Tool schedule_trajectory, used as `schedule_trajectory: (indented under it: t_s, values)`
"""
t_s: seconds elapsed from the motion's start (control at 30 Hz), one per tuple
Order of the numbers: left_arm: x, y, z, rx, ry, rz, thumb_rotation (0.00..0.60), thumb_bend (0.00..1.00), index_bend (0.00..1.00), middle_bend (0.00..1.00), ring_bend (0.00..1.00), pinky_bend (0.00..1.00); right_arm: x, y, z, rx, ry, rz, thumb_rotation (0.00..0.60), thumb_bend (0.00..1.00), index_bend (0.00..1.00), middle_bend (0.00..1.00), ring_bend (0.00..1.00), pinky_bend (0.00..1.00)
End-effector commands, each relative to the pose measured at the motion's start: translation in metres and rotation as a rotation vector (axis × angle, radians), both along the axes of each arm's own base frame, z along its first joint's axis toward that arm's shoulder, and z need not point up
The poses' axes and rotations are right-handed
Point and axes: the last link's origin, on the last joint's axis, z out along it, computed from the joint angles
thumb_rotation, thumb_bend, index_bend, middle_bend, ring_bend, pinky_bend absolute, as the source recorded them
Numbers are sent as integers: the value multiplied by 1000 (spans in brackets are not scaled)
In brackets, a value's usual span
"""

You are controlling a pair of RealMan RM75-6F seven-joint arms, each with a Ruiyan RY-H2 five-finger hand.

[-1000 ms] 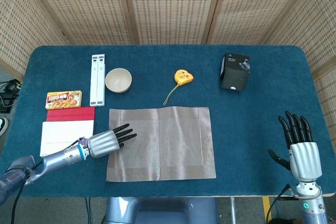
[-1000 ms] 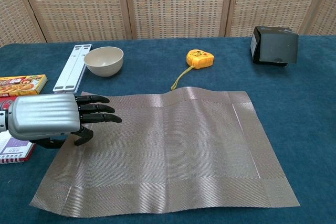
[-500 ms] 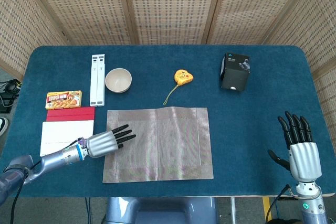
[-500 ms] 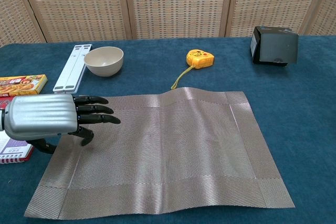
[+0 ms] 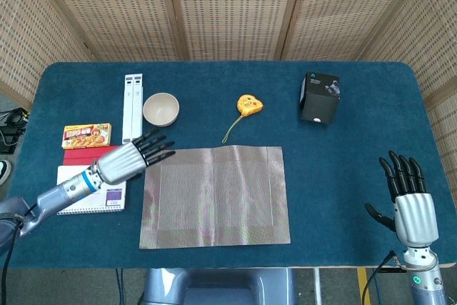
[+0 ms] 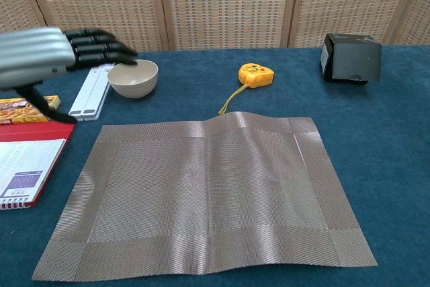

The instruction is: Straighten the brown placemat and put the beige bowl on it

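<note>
The brown placemat (image 5: 216,195) (image 6: 201,196) lies flat near the table's front edge, its sides roughly square to the table. The beige bowl (image 5: 161,109) (image 6: 133,77) stands upright beyond the mat's far left corner. My left hand (image 5: 126,160) (image 6: 47,55) hovers open above the table between the mat's left edge and the bowl, fingers stretched toward the bowl and holding nothing. My right hand (image 5: 410,203) stays upright and open at the front right, far from both objects.
A white folded stand (image 5: 132,108) lies left of the bowl. A yellow food box (image 5: 86,135), a red booklet and a white notebook (image 5: 82,187) sit at the left. A yellow tape measure (image 5: 248,105) and a black box (image 5: 318,96) stand behind the mat.
My left hand has lifted off the placemat's left side and risen back and left toward the bowl. The placemat slid slightly left and now lies still. The right hand is unchanged.
</note>
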Motion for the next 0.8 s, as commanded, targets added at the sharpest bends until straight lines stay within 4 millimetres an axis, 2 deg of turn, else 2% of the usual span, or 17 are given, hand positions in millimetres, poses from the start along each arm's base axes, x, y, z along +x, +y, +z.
schedule_trajectory:
  t_s: [0.03, 0.17, 0.33, 0.47, 0.67, 0.8]
  values:
    - [4, 37, 19, 110, -90, 166, 600, 0, 0, 0, 0, 0, 0, 0, 0, 1, 0, -1, 600, 0, 0, 0, 0, 0]
    - [-3, 69, 16, 174, -131, 395, 600, 0, 67, 0, 0, 0, 0, 0, 0, 0, 0, -3, 600, 0, 0, 0, 0, 0]
    - [-9, 92, 4, 211, -134, 568, 600, 21, 140, 0, 0, 0, -2, -2, 0, 4, 2, -8, 600, 0, 0, 0, 0, 0]
    - [-5, 100, -11, 212, -117, 615, 600, 112, 167, 0, 0, 0, -3, -3, -2, 9, 6, -13, 600, 0, 0, 0, 0, 0]
    - [13, 107, -39, 183, -105, 621, 600, 254, 249, 0, 0, 0, -6, -5, -4, 14, 11, -29, 600, 0, 0, 0, 0, 0]
    - [20, 111, -53, 171, -77, 631, 600, 280, 323, 0, 0, 0, -7, -7, -4, 14, 11, -38, 600, 0, 0, 0, 0, 0]
